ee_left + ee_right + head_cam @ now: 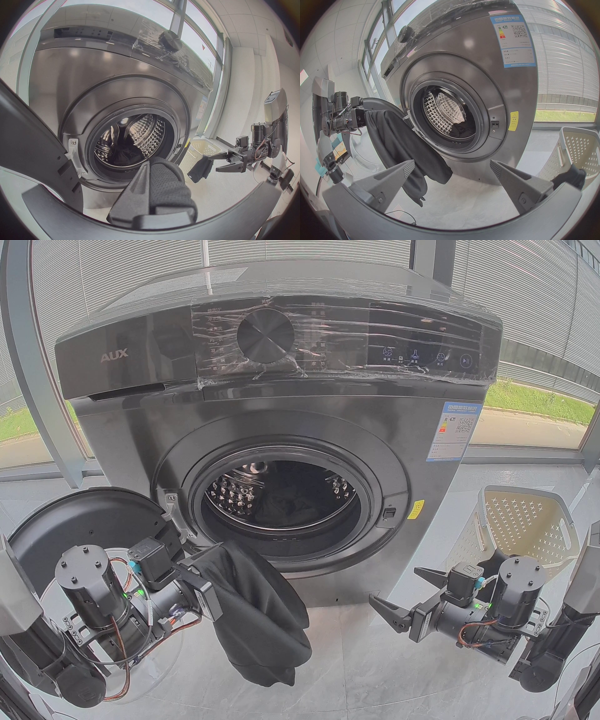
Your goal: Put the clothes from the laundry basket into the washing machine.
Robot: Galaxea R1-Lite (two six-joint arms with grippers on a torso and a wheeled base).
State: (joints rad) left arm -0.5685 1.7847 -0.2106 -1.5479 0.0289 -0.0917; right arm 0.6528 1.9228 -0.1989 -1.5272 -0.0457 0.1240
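The grey washing machine (281,396) stands in front of me, its round door (81,521) swung open to the left. Dark clothes (287,502) lie inside the drum (447,115). My left gripper (209,580) is shut on a black garment (262,621), which hangs just below and left of the drum opening. In the left wrist view the garment (170,187) bunches between the fingers. My right gripper (400,590) stands open with nothing in it, low at the right in front of the cream laundry basket (525,521).
Another dark garment (572,176) hangs over the basket's near rim. The basket (200,148) stands on the pale tiled floor right of the machine. Windows and a wall run behind. Open floor lies between the two arms.
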